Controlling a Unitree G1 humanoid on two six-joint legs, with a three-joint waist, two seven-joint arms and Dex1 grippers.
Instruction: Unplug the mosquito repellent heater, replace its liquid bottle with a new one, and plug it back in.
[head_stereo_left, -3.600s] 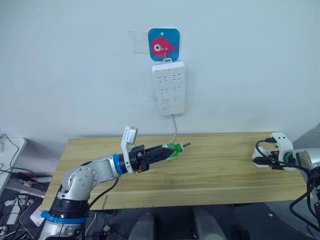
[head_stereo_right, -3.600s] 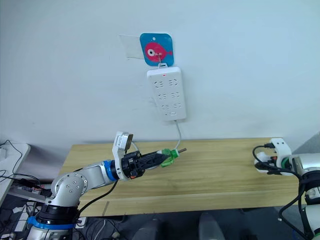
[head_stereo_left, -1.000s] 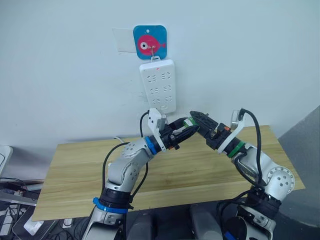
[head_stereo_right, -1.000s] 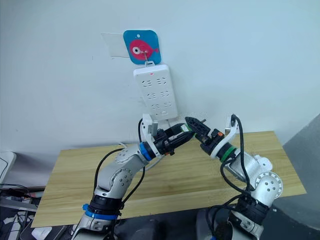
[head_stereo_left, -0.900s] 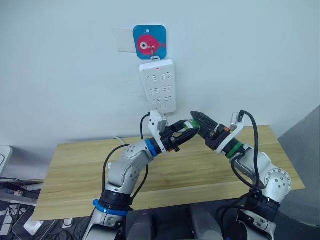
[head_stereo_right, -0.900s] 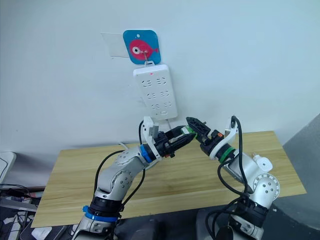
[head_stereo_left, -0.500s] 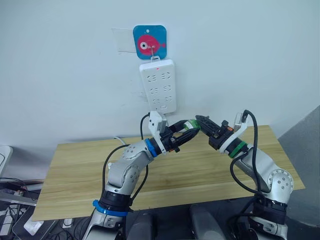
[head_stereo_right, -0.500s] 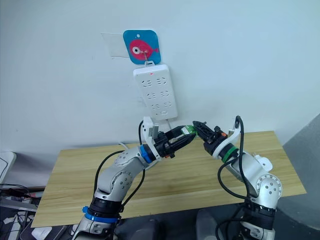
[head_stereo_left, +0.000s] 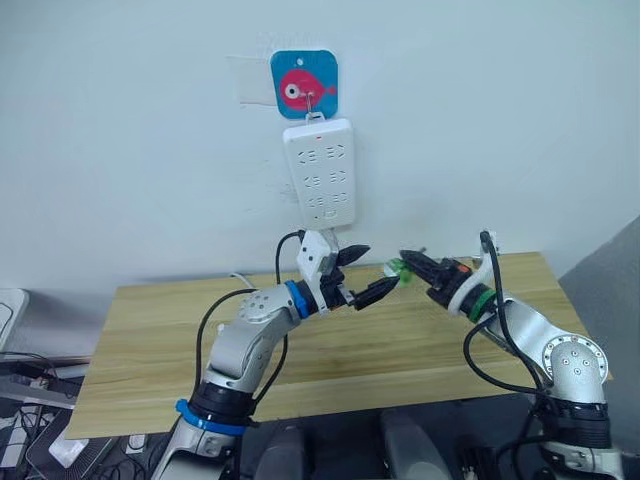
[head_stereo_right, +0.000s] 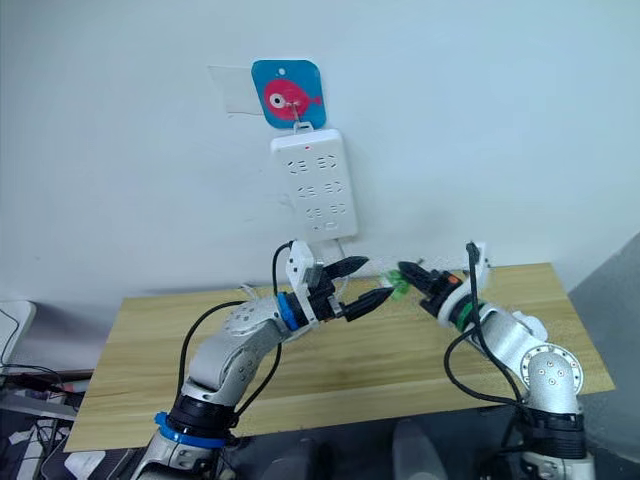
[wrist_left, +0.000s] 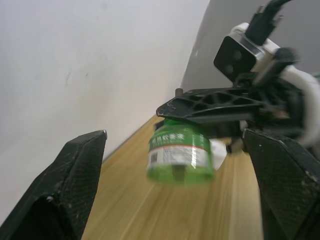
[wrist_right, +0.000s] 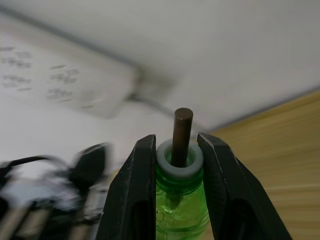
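Observation:
A green liquid bottle (head_stereo_left: 400, 268) with a white collar and a brown wick hangs above the wooden table (head_stereo_left: 150, 340), between my two arms. My right gripper (head_stereo_left: 408, 262) is shut on its neck, the fingers (wrist_right: 142, 185) clamped on either side of the collar. My left gripper (head_stereo_left: 380, 266) stands open just left of the bottle. Its two fingers (wrist_left: 75, 175) are spread wide and clear of the bottle's (wrist_left: 180, 152) base. The mosquito repellent heater is partly hidden behind my right arm.
A tall white power strip (head_stereo_left: 327, 185) hangs on the wall from a blue square hook with a pink fish (head_stereo_left: 305, 88). Its cable drops onto the table. The strip is above the left gripper.
My left gripper has opened and let go of the bottle. The right gripper has risen and shut on its neck, and the left has sunk slightly.

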